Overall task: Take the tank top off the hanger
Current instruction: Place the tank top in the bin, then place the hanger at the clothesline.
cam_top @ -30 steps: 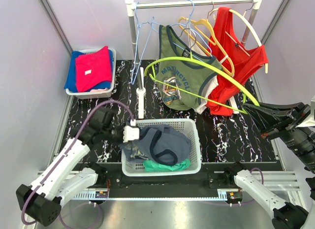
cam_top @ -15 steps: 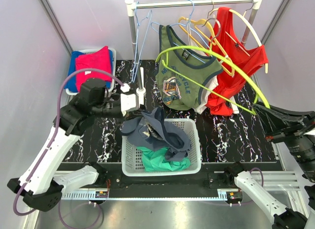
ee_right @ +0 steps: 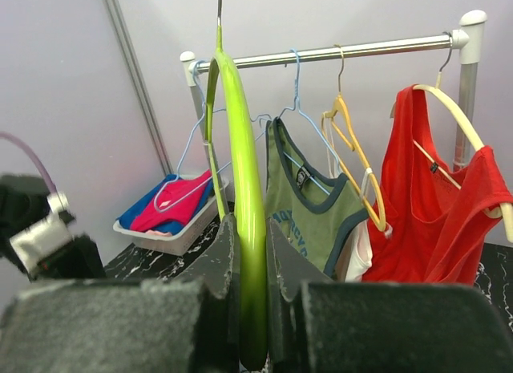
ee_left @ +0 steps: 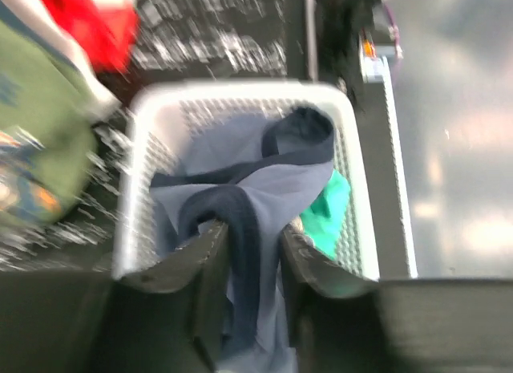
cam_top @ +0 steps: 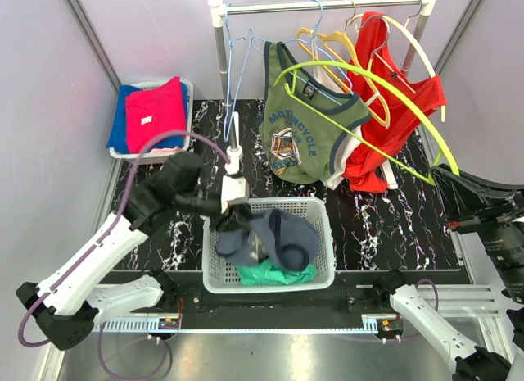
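The grey-blue tank top is off its hanger. It lies crumpled in the white basket at the near middle of the table, navy trim looping across it, on top of a green garment. The left gripper hangs over the basket's left side, jaws a little apart with a navy strap between them. I cannot tell whether they pinch it. The right gripper, at the right edge, is clamped on the bare lime green hanger.

Half a second ago the left arm was higher and farther back, with the top lifted and spilling over the basket's far rim. Now the arm is lower and the top sits inside.
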Robot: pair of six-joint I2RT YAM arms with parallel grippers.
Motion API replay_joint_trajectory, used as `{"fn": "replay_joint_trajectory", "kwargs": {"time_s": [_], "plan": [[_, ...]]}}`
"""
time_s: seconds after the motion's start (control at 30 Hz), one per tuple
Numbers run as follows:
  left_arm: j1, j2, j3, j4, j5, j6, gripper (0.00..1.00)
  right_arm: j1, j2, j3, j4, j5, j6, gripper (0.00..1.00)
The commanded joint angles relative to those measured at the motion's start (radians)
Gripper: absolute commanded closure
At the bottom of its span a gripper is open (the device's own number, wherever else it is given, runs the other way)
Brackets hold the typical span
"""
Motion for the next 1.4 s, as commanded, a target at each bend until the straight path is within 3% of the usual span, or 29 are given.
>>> {"fn": "replay_joint_trajectory", "kwargs": {"time_s": [0.0,0.27,0.33,0.43,0.67,1.03,1.23,1.37], "plan": [[-0.009,-0.072,-0.191,0.007,-0.074,0.077,0.59,0.004,0.046,0.01,0.08,0.081,0.013,1.0],[-0.007,-0.085,-0.357,0.074,-0.265,0.167,0.57,0.002,0.096,-0.033,0.134,0.046,0.018,1.0],[-0.007,-0.072,-0.38,0.099,-0.295,0.165,0.51,0.004,0.108,-0.044,0.146,0.04,0.019,1.0],[-0.009,-0.069,-0.403,0.086,-0.364,0.159,0.01,0.004,0.135,-0.065,0.163,0.045,0.012,1.0],[-0.01,-0.085,-0.38,-0.039,-0.53,0.196,0.01,0.004,0.183,-0.113,0.235,0.057,-0.005,1.0],[-0.009,-0.144,0.178,-0.109,-0.378,0.116,0.01,0.002,0.344,-0.109,0.393,-0.009,0.018,1.0],[-0.009,-0.151,0.33,-0.103,-0.34,0.067,0.01,0.002,0.451,-0.092,0.453,-0.033,-0.013,1.0],[-0.009,-0.146,0.445,-0.094,-0.34,0.061,0.01,0.002,0.505,-0.053,0.462,0.03,-0.097,1.0]]}}
